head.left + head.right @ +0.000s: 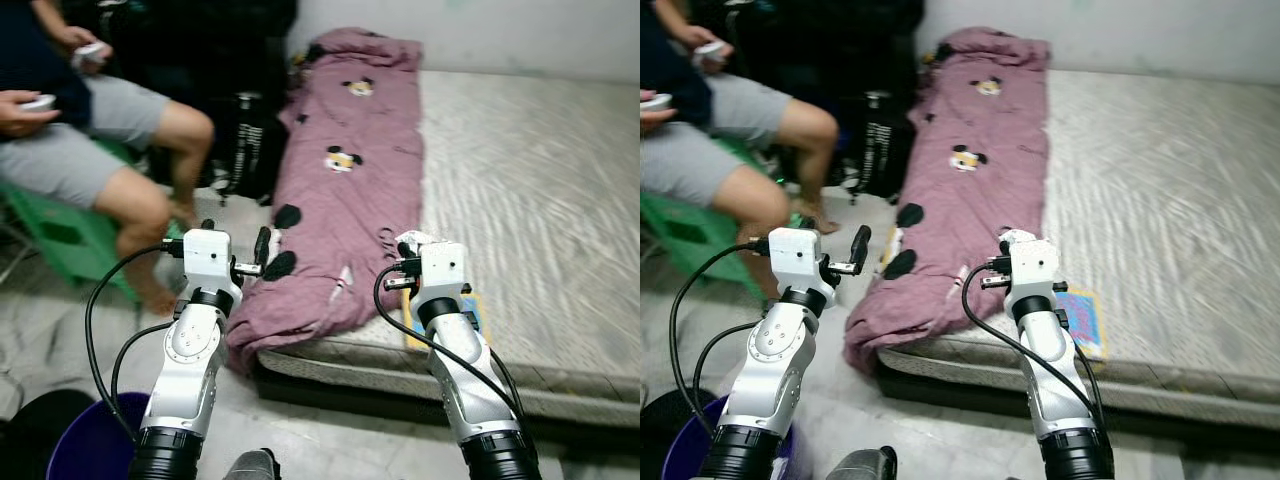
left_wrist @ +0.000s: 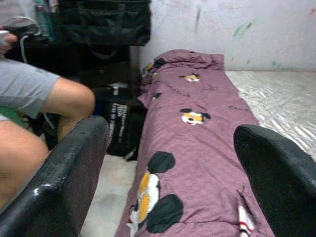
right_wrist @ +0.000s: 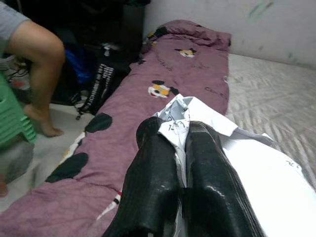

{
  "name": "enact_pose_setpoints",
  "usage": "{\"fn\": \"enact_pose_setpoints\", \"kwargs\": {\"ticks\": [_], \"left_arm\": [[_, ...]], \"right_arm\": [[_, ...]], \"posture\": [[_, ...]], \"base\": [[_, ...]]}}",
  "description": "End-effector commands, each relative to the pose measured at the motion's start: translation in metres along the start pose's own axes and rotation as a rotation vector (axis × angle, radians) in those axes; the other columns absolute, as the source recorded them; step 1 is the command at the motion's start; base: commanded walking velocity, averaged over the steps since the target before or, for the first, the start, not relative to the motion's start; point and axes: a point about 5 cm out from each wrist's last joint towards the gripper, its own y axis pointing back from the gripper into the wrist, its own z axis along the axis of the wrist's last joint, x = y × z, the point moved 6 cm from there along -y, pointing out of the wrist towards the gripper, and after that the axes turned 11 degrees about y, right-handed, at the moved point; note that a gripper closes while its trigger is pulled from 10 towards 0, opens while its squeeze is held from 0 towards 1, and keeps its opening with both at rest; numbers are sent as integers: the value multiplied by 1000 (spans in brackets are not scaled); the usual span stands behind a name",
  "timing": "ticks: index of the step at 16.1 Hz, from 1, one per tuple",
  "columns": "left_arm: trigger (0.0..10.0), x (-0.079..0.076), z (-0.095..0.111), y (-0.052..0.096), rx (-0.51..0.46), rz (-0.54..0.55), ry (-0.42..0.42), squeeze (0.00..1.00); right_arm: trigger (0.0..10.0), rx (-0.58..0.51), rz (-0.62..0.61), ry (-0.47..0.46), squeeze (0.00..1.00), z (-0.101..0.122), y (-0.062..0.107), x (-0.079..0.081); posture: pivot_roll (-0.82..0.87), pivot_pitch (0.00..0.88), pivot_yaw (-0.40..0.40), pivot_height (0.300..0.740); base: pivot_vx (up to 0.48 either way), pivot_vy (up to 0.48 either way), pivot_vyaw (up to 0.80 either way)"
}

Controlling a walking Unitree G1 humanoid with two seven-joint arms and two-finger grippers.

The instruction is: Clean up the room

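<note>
Left eye view looks down on a wide grey-white patterned mattress (image 1: pixel 530 190) lying on the pale floor, with a long mauve quilt printed with cartoon mouse faces (image 1: pixel 345 180) spread along its left edge. To the left of it a person in grey shorts (image 1: pixel 90 140) sits on a green plastic stool (image 1: pixel 70 240), with a black bag (image 1: pixel 240 145) standing between that person's legs and the quilt. A round purple bucket (image 1: pixel 85 440) sits on the floor beside the left arm; its contents cannot be made out. The left gripper (image 1: pixel 266 252) hovers at the quilt's near edge, fingers spread wide with nothing between them. The right gripper (image 3: pixel 173 148) is pinched on a crumpled white paper (image 3: pixel 212 128), held above the mattress just beside the quilt
</note>
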Motion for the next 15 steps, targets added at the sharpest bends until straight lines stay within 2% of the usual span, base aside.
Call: {"fn": "enact_pose_setpoints", "kwargs": {"ticks": [1,7,12,15], "left_arm": [[10000,-2,3,3,-7,-28,27,0],[10000,0,2,4,-3,-6,9,0],[10000,11,-2,7,6,50,10,0],[10000,16,-4,18,2,95,0,0]], "right_arm": [[10000,-18,3,-2,0,5,-1,0],[10000,-29,21,3,0,7,-3,3],[10000,-39,38,5,0,8,-4,6],[10000,-45,84,9,0,9,-11,15]], "posture": [[31,0,18,740],[32,0,12,740],[40,0,8,740],[100,0,-54,740]], "base": [[0,0,800],[0,0,800],[0,0,800],[0,0,0]]}}
